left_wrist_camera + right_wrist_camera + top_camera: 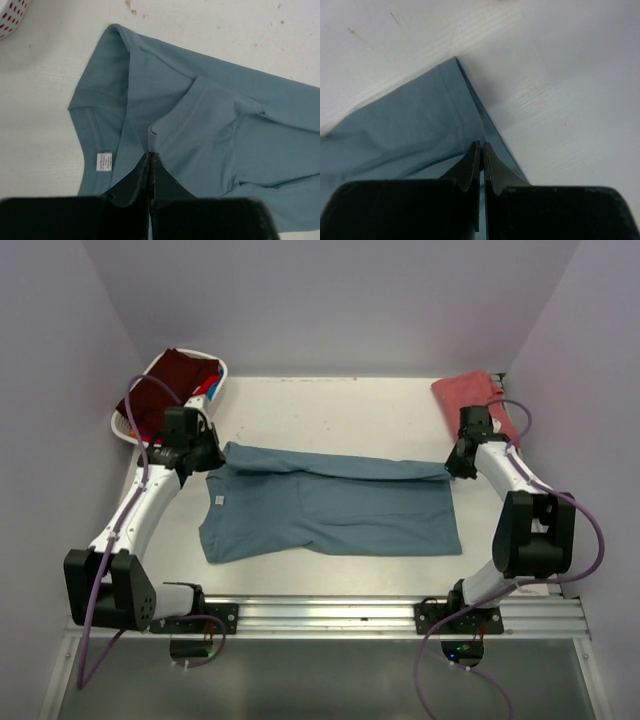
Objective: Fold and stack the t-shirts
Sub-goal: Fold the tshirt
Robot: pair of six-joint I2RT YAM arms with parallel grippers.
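A large slate teal-blue t-shirt (330, 508) lies flat across the middle of the table, collar to the left, with its far edge folded over in a long strip. My left gripper (214, 456) is shut on the sleeve cuff at the far left corner; in the left wrist view the gripper (151, 154) pinches the cuff fold of the shirt (215, 125). My right gripper (455, 469) is shut on the far right hem corner; in the right wrist view the gripper (482, 145) has the cloth (410, 125) between its tips. A folded salmon-red t-shirt (468, 395) lies at the back right.
A white oval basket (222, 371) stands at the back left, holding a dark maroon shirt (165, 380) with bits of blue and red cloth beside it. Its corner (12, 12) shows in the left wrist view. Purple walls enclose the table on three sides.
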